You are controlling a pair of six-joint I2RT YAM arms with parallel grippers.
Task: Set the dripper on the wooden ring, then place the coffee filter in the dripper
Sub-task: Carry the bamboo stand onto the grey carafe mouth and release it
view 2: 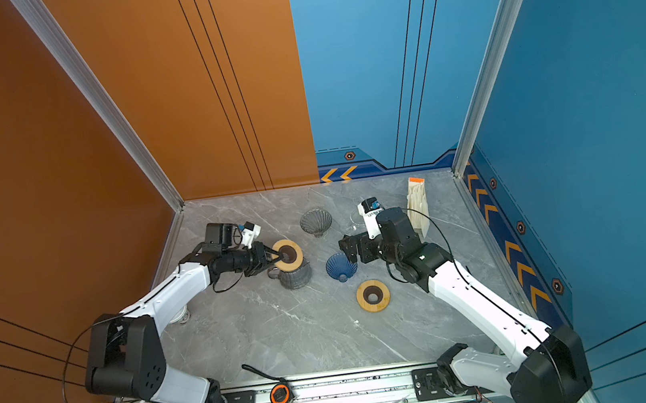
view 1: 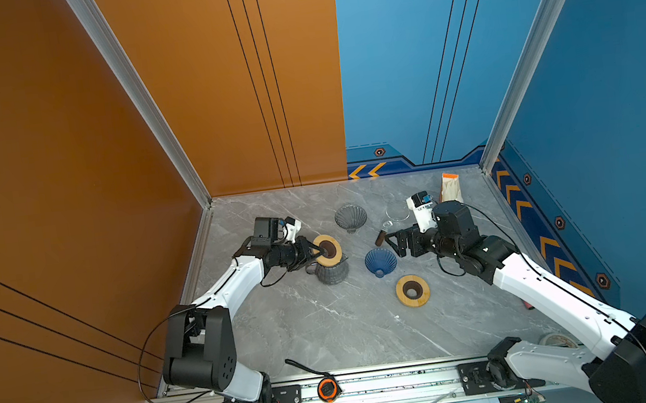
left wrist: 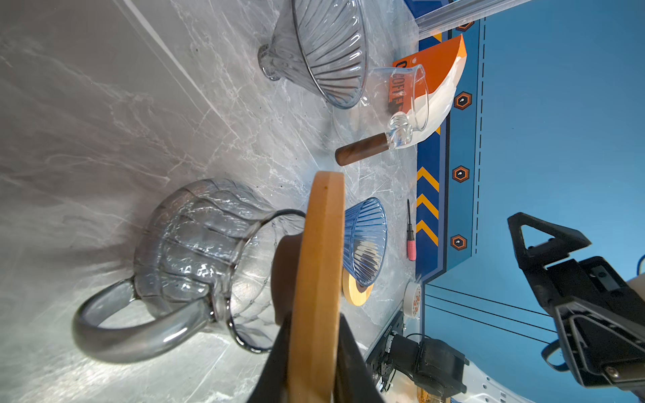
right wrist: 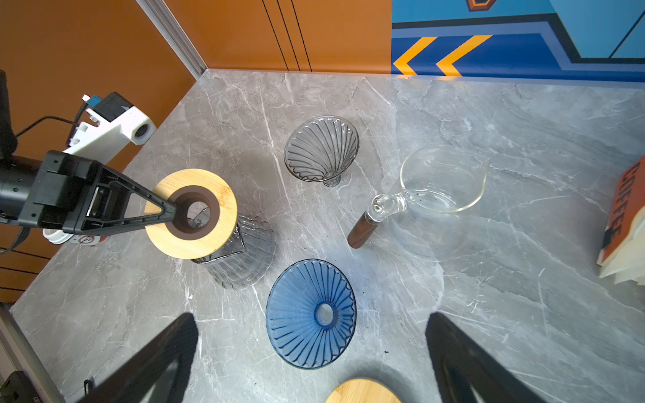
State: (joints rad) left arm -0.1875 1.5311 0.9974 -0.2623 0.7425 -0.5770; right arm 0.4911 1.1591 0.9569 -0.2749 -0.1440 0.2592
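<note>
A pack of white paper coffee filters [view 1: 450, 187] [right wrist: 624, 223] with an orange label leans at the back right. The blue glass dripper [view 1: 380, 261] [right wrist: 310, 314] stands mid-table, and a grey glass dripper [view 1: 350, 218] [view 2: 316, 222] stands behind it. My left gripper [view 1: 316, 250] [left wrist: 314, 366] is shut on a wooden ring [view 1: 327, 249] [left wrist: 317, 261], holding it tilted over the mouth of a grey glass carafe [view 1: 334, 273] [left wrist: 195, 251]. Just right of the blue dripper and above it, my right gripper [view 1: 396, 246] [right wrist: 310, 349] is open and holds nothing.
A second wooden ring [view 1: 412, 290] lies in front of the blue dripper. A clear glass server [right wrist: 439, 185] with a dark wooden handle stands beside the filter pack. An orange tape measure [view 1: 327, 389] sits at the front rail, and a pink screwdriver [left wrist: 411, 240] lies by the right wall.
</note>
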